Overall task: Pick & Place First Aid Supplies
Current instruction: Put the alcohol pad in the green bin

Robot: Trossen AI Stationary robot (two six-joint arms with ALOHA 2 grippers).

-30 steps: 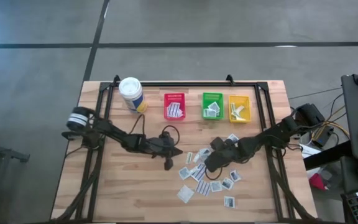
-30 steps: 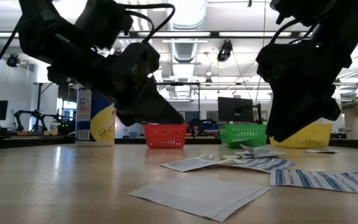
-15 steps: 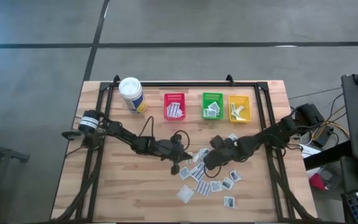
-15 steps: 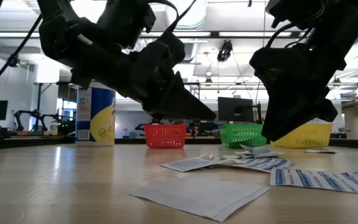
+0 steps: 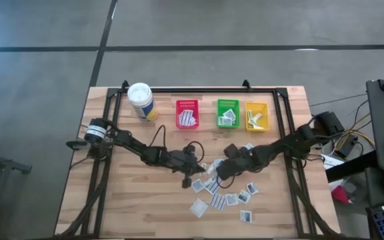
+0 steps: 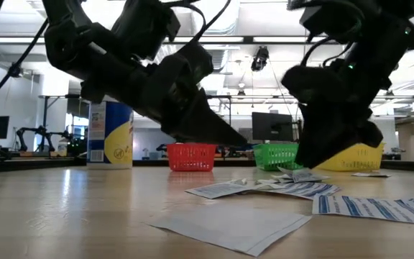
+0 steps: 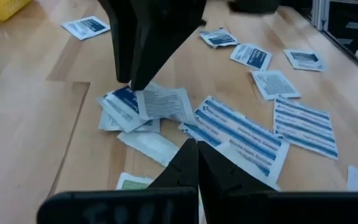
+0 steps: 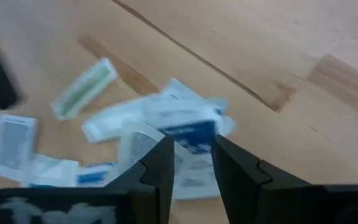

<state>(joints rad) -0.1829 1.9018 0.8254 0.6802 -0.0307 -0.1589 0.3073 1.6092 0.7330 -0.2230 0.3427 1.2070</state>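
Observation:
Several small white first aid packets (image 5: 227, 190) lie loose on the wooden table, some with blue prints. My right gripper (image 8: 192, 158) is open and slants down over a small pile of them (image 7: 143, 107); a blue-printed packet (image 8: 191, 127) lies just past its fingertips. My left gripper (image 7: 196, 163) is shut and empty. It points low across the table at the same pile from the left and hangs a little above the wood (image 6: 244, 142). In the high view the two grippers (image 5: 189, 177) (image 5: 219, 176) stand close together at the table's middle. My right gripper comes at the small pile of packets (image 7: 135, 93) from above on a slant, one finger (image 8: 160, 155) on either side of the blue-printed packet's edge. I cannot tell whether the fingertips touch it.
Red (image 5: 187, 115), green (image 5: 228, 113) and yellow (image 5: 257, 115) bins stand in a row at the far edge, each with packets inside. A white canister with a yellow label (image 5: 141, 100) stands at the far left. Bare wood lies at the near left.
My left gripper has gone toward the table's right, closer to the pile of packets and to my right gripper, and has rolled a little about its own line. It has stayed shut. The packets lie as before.

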